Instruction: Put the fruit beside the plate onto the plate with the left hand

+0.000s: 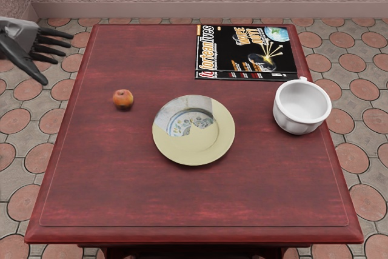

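The left hand (27, 43) hangs at the far left, outside the table (121, 174) edge and above the floor tiles, fingers spread, holding nothing. Btw. hand and apple (123, 99) there is bare wood. The apple sits on the table's left half, well in from the left edge, near the plate (200, 150) but not touching it; a small gap is between them. The plate is approx. at the centre, with a wide bare strip toward the front edge. The magazine (245, 53) lies flat along the far edge, right of centre. The cup (302, 106) stands upright close to the right edge, apart from the plate. Count: 1 hand, 1 apple, 1 plate, 1 magazine, 1 cup.
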Robot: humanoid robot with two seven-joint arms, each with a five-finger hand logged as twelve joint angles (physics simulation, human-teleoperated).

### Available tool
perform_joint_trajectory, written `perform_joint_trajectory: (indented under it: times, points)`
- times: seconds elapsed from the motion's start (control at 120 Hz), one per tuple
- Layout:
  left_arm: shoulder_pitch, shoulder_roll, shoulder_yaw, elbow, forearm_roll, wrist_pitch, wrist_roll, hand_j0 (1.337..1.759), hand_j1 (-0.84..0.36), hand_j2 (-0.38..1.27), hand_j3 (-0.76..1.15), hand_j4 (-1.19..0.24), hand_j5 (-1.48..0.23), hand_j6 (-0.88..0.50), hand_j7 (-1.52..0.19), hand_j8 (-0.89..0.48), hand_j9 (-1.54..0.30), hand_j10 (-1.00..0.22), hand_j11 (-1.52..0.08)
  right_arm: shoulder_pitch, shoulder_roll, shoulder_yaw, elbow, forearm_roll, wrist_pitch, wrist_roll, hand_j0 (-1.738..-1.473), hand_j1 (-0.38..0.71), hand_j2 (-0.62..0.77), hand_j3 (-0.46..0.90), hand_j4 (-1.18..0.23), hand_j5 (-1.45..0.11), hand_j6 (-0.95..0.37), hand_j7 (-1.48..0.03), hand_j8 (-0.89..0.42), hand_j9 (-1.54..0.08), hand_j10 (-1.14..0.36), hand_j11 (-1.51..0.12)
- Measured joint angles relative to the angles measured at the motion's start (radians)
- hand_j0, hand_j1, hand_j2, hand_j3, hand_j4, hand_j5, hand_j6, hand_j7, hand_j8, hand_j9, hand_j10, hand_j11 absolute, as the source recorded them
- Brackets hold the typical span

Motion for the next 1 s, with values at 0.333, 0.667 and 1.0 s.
perform_joint_trajectory:
  times: [0.333,0.667,1.0]
  points:
    - [-0.016,-0.306,0.025,0.000,0.189,-0.004,0.000,1.658,0.32,0.00,0.00,-0.02,-0.03,-0.02,-0.03,-0.02,-0.03,-0.02,-0.03,0.000,0.000,-0.021,0.000,0.000,0.000,0.000,-1.658,-0.33,0.00,0.00,-0.02,-0.02,-0.02,-0.02,-0.02,-0.02,-0.02,-0.02]
    - [-0.167,-0.399,0.267,-0.151,0.499,0.436,0.000,1.658,0.31,0.01,0.00,-0.04,-0.05,-0.04,-0.05,-0.04,-0.05,-0.04,-0.05,0.000,0.000,-0.022,0.000,0.000,0.000,0.000,-1.658,-0.33,0.00,0.00,-0.02,-0.02,-0.02,-0.02,-0.02,-0.02,-0.02,-0.02]
    - [-0.220,-0.517,0.545,-0.157,0.520,0.532,0.000,1.658,0.32,0.01,0.00,-0.03,-0.03,-0.03,-0.03,-0.03,-0.03,-0.03,-0.03,0.000,0.000,-0.022,0.000,0.000,0.000,0.000,-1.658,-0.33,0.00,0.00,-0.02,-0.02,-0.02,-0.02,-0.02,-0.02,-0.02,-0.02]
